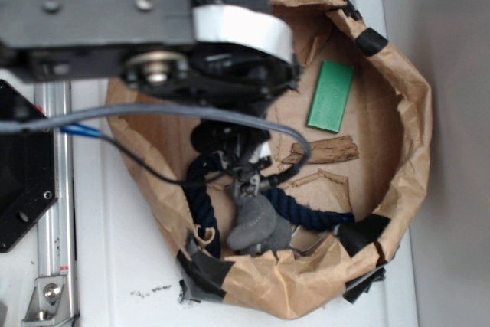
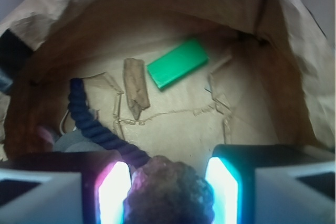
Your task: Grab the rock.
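rough rock [image 2: 169, 191] (lumpy), crinkled paper bag [image 2: 173, 19]

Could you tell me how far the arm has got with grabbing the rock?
Approach looks done: the gripper straddles the rock inside the paper bag, beside the rope. In hand: the closing. The fingers touch it. Left: a firm grip.

A white tabletop [image 1: 122, 266] fills the exterior view, with a grey surface [image 1: 452, 36] running down its right side (floor or wall, hard to tell). A silver metal rail [image 1: 53, 189] stands at left. Small dark specks [image 1: 149, 291] dot the table near the bottom.
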Controlling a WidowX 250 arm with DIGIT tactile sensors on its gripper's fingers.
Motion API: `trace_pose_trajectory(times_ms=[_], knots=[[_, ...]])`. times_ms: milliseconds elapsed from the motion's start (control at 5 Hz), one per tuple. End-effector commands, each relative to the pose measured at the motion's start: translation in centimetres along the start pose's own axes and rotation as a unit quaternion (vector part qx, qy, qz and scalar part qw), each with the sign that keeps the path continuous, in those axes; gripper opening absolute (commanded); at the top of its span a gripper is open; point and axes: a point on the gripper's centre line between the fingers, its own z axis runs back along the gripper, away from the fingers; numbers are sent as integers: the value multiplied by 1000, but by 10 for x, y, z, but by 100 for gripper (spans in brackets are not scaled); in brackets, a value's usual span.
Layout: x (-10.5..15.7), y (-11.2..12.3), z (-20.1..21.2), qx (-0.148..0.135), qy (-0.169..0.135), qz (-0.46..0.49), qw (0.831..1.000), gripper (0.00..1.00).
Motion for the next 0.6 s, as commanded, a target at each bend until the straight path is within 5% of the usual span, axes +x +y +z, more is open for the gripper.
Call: trace_pose_trajectory(times_ms=[0, 400], knots=[[5, 5, 3, 25, -48, 16, 998, 0], [10, 13, 1, 40, -75, 46, 995, 0]])
